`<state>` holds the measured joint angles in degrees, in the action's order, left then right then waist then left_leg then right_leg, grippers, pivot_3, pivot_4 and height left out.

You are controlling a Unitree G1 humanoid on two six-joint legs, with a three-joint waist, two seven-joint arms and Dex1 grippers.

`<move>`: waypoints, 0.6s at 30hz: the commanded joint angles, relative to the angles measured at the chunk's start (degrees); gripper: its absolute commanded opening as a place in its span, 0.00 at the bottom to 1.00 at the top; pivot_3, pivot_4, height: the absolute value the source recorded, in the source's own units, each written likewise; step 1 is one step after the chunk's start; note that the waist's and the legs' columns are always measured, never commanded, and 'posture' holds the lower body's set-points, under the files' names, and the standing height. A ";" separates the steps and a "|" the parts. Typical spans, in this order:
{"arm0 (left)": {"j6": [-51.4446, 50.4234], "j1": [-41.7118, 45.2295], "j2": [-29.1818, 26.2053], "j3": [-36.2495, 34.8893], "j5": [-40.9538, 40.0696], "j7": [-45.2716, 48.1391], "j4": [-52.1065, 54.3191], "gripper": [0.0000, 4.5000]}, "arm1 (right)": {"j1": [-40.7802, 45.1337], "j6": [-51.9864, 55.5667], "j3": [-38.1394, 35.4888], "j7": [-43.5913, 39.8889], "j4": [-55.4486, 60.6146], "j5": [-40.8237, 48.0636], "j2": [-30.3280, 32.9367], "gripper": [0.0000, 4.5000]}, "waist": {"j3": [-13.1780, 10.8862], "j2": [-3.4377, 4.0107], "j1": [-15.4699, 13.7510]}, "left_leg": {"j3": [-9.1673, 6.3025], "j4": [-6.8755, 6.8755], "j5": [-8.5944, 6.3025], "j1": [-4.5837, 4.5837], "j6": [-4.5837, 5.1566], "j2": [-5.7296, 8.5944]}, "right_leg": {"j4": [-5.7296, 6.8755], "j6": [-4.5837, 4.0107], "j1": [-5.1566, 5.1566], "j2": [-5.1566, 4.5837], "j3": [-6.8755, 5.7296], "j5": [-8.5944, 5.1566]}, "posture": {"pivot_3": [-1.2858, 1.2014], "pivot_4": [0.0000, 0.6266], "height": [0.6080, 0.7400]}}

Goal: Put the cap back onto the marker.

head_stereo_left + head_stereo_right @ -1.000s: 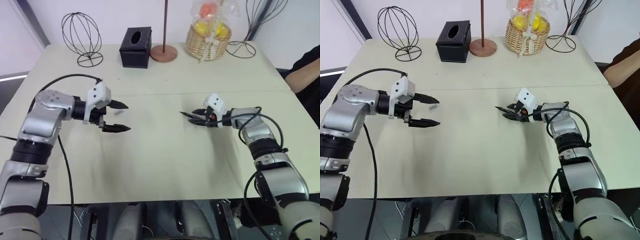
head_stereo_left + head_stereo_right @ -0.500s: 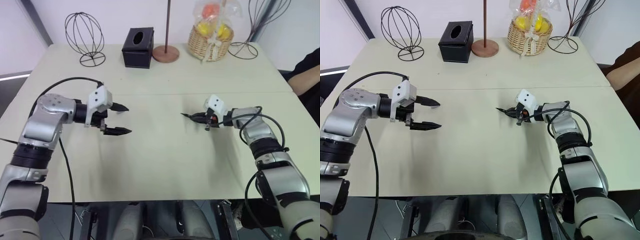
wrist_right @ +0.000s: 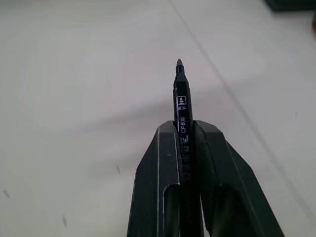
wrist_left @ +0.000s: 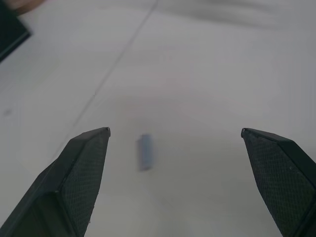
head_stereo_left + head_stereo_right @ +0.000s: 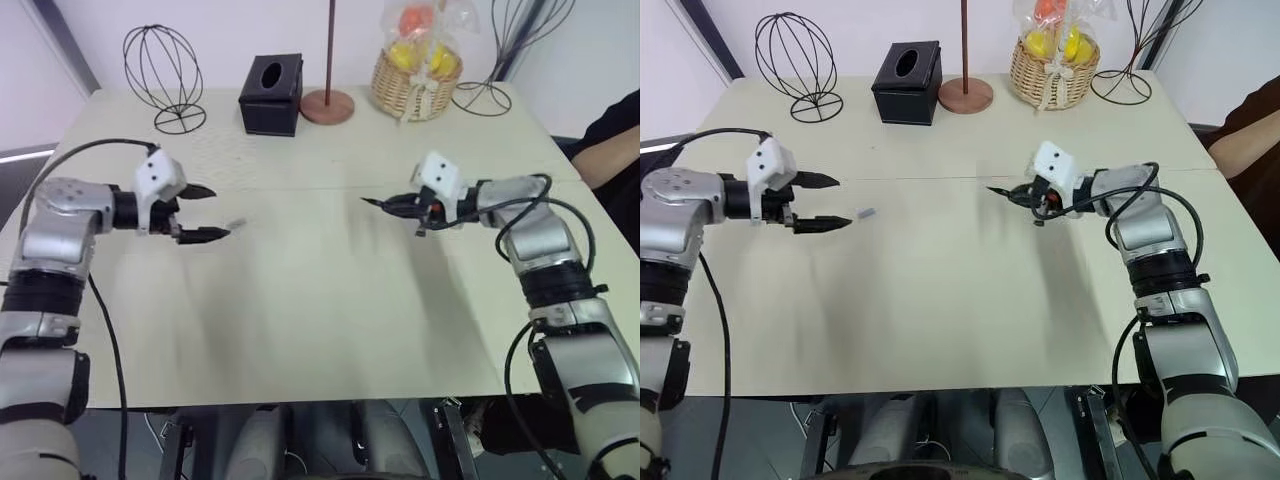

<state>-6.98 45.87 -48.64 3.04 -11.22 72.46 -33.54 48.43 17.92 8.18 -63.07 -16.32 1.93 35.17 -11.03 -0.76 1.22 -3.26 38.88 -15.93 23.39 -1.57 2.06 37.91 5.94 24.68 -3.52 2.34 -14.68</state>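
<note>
The cap (image 5: 866,212), a tiny pale tube, lies on the cream table (image 5: 320,300) just past the tips of my left gripper (image 5: 218,212). That gripper hovers open above the tabletop, and the left wrist view has the cap (image 4: 145,152) lying flat between the spread fingers (image 4: 74,177). The marker (image 3: 180,98) is a thin black stick with a pointed tip. My right gripper (image 5: 398,206) is shut on it and holds it in the air right of centre. Its bare tip (image 5: 368,201) points toward the left gripper.
Along the table's far edge stand a wire sphere (image 5: 164,75), a black tissue box (image 5: 271,94), a round wooden stand base (image 5: 327,105), a fruit basket (image 5: 418,70) and another wire ornament (image 5: 480,95). A person's arm (image 5: 610,150) rests at the right edge.
My right gripper closed on the marker and lifted it off the table. My left gripper drew back to the left, so the cap now lies just beyond its fingertips.
</note>
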 commanded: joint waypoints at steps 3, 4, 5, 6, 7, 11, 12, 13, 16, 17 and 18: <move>4.71 2.65 -0.41 -3.02 1.28 -2.53 -7.39 1.00 | -1.44 7.26 0.02 2.40 12.42 2.49 -1.51 0.01 | 0.01 -0.02 -0.31 | 0.00 0.02 0.00 0.01 0.00 0.01 | 0.01 0.00 0.00 -0.03 0.00 0.00 | 0.52 0.24 1.00; 5.42 2.54 -0.13 -3.15 1.34 -2.79 -8.46 1.00 | -2.10 8.24 0.21 2.77 14.07 2.76 -1.77 0.01 | 0.01 -0.02 -0.34 | -0.01 0.02 0.00 0.01 0.00 0.01 | 0.01 0.00 -0.01 -0.04 -0.01 0.00 | 0.52 0.24 1.00; 5.92 2.40 0.35 -3.32 1.38 -3.20 -9.43 1.00 | -2.66 9.23 0.30 3.21 15.47 3.10 -2.12 0.01 | 0.01 -0.02 -0.42 | 0.00 0.03 0.00 0.01 0.00 0.01 | 0.01 0.00 -0.01 -0.04 -0.01 0.00 | 0.52 0.24 1.00; 6.53 2.34 0.84 -3.41 1.47 -3.58 -10.46 1.00 | -3.15 10.12 0.35 3.63 16.67 3.38 -2.40 0.01 | 0.01 -0.02 -0.46 | -0.01 0.03 0.00 0.03 0.00 0.02 | 0.01 0.00 -0.02 -0.06 -0.01 0.00 | 0.52 0.24 1.00; 7.12 2.46 1.29 -3.43 1.61 -3.88 -11.54 1.00 | -3.48 10.94 0.42 4.03 17.66 3.57 -2.67 0.01 | 0.01 -0.02 -0.46 | -0.01 0.06 0.00 0.03 0.01 0.02 | 0.03 0.00 -0.02 -0.06 -0.01 0.00 | 0.52 0.24 1.00; 8.84 3.13 3.98 -3.20 2.32 -5.07 -15.47 1.00 | -4.71 14.12 0.60 5.71 21.96 4.71 -3.46 0.01 | 0.01 -0.02 -0.33 | -0.01 0.09 0.00 0.04 0.01 0.05 | 0.06 0.00 -0.01 -0.06 -0.02 0.00 | 0.52 0.24 1.00; 9.34 3.35 4.83 -3.05 2.62 -5.32 -16.58 1.00 | -4.94 14.89 0.57 6.10 23.01 5.08 -3.54 0.01 | 0.01 -0.02 -0.30 | -0.01 0.09 0.00 0.04 0.01 0.05 | 0.07 0.00 -0.01 -0.06 -0.02 0.00 | 0.52 0.24 1.00; 9.78 3.58 5.40 -2.98 2.88 -5.45 -17.46 1.00 | -5.09 15.47 0.57 6.42 23.76 5.38 -3.54 0.01 | 0.01 -0.02 -0.27 | -0.01 0.09 0.00 0.04 0.01 0.05 | 0.06 0.00 0.00 -0.05 -0.02 0.00 | 0.52 0.24 1.00; 11.14 4.80 7.74 -2.75 3.89 -6.21 -21.46 1.00 | -5.49 17.09 0.50 7.49 25.87 6.12 -3.37 0.01 | 0.01 -0.03 -0.28 | -0.01 0.09 0.00 0.03 0.01 0.06 | 0.06 0.00 0.00 -0.04 -0.02 0.00 | 0.52 0.24 1.00; 11.54 5.24 8.40 -2.76 4.23 -6.43 -22.90 1.00 | -5.65 17.44 0.45 7.82 26.34 6.32 -3.20 0.01 | 0.02 -0.03 -0.26 | -0.01 0.09 -0.01 0.04 0.01 0.06 | 0.06 0.00 0.00 -0.04 -0.02 0.00 | 0.52 0.24 1.00; 11.94 5.72 9.05 -2.80 4.55 -6.76 -24.51 1.00 | -5.79 17.73 0.39 8.14 26.65 6.45 -3.00 0.01 | 0.02 -0.03 -0.27 | -0.01 0.10 0.00 0.04 0.01 0.06 | 0.06 0.00 0.00 -0.04 -0.02 0.00 | 0.52 0.24 1.00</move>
<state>3.52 49.91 -39.42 1.01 -7.19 66.19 -56.74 42.45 35.30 9.67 -55.68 7.77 7.57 31.93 -11.01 -0.80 0.95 -3.26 38.97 -15.94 23.43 -1.56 2.13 37.97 5.95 24.67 -3.57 2.32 -14.68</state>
